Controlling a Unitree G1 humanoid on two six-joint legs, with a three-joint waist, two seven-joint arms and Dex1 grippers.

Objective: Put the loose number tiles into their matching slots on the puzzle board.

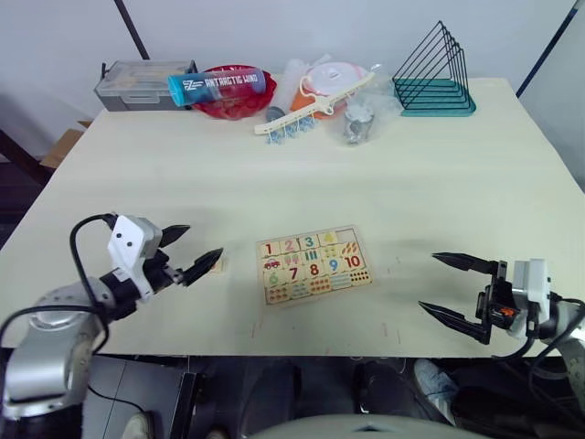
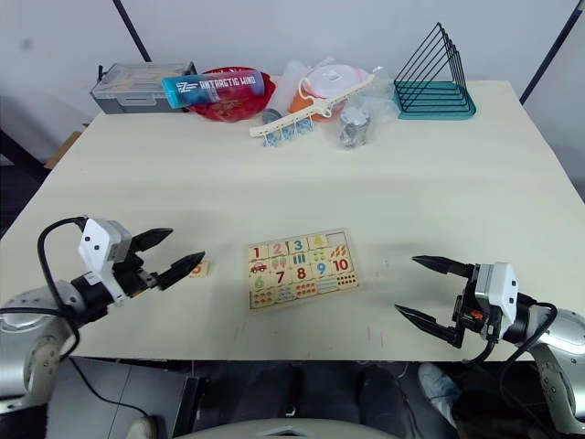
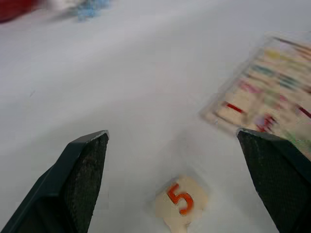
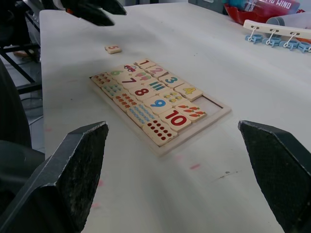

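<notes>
Left wrist view shows the left claw (image 3: 175, 179) spread wide over tile 5 (image 3: 181, 201); closing off-centre could flick it across the worktop (image 1: 274, 174), away from the board (image 1: 313, 264).

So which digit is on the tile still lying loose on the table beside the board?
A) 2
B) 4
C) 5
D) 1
C: the loose tile between the open left pincer fingers shows an orange 5, lying off the puzzle board.
</notes>
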